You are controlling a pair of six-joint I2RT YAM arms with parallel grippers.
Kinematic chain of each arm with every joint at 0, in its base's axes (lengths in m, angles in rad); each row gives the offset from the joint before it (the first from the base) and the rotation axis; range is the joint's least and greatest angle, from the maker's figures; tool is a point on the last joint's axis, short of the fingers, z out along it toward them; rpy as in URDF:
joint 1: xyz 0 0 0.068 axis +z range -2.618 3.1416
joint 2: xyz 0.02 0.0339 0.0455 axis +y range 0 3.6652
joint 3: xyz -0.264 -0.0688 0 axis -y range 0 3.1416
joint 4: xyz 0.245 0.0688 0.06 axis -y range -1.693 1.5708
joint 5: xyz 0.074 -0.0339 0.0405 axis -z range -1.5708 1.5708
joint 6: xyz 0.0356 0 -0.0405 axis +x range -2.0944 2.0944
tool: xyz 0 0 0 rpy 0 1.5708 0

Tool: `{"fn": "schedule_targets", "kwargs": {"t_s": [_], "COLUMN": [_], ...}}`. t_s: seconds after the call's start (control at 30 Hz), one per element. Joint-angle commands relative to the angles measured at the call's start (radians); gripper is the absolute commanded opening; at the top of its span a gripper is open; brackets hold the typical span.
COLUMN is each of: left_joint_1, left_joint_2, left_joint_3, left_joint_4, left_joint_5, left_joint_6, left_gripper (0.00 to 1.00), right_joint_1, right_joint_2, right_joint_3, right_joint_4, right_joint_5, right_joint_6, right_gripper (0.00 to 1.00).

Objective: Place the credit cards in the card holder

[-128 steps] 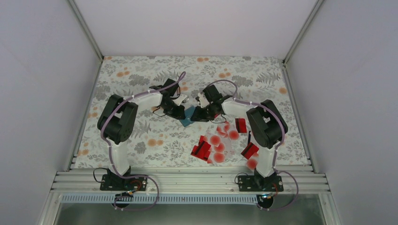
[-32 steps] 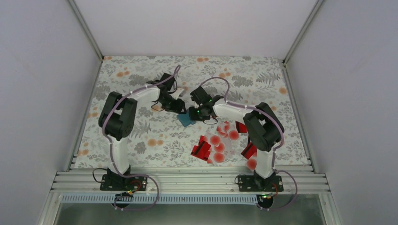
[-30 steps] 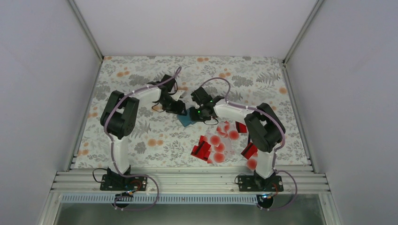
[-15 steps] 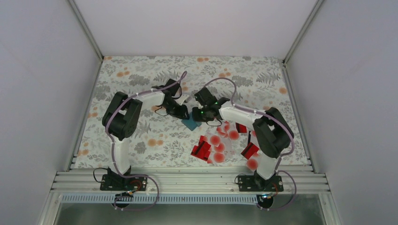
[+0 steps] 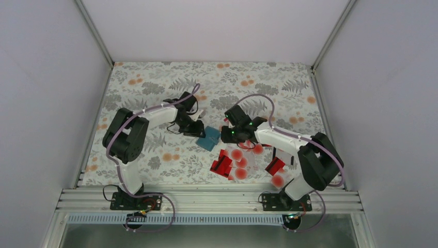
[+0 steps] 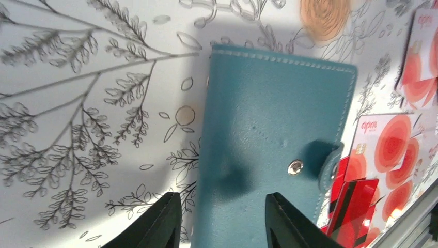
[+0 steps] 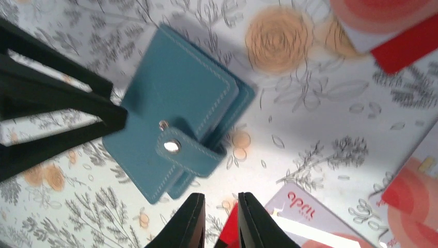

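- Setting: white-walled enclosure; table covered by a floral tablecloth [image 5: 155, 82].
- Card holder [image 5: 209, 138]: teal, folded flat on the cloth mid-table, between the two grippers. Its snap strap [image 7: 172, 146] looks unfastened, probably ready for opening.
- Left gripper [image 6: 221, 199]: jaws spread, poised over the holder's edge without pinching it; probably placed to steady it.
- Right gripper [image 7: 221, 199]: fingers parted only narrowly, empty, just beside the holder.
- Credit cards [image 5: 237, 160]: loose heap by the right arm; every one seen lies outside the holder.

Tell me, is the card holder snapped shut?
No, unsnapped. The card holder lies folded, but its strap sits off the bare stud; the left wrist view shows the same.
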Motion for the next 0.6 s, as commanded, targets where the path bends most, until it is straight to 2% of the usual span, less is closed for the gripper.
{"fn": "schedule_targets", "kwargs": {"t_s": [0.0, 0.27, 0.57], "left_joint_1": [-0.002, -0.002, -0.002], "left_joint_2": [-0.039, 0.017, 0.040], "left_joint_3": [0.061, 0.082, 0.017], "left_joint_4": [-0.016, 0.013, 0.057], "left_joint_5": [-0.043, -0.010, 0.073], "left_joint_6": [0.006, 0.120, 0.174], "left_gripper": [0.45, 0.47, 0.41], "right_joint_1": [0.012, 0.012, 0.012], "right_joint_2": [-0.021, -0.026, -0.005], "right_joint_3": [-0.051, -0.113, -0.170], "right_joint_4": [0.046, 0.197, 0.291], "right_joint_5": [-0.062, -0.179, -0.182], "right_joint_6": [0.039, 0.067, 0.137], "right_gripper": [0.18, 0.18, 0.18]}}
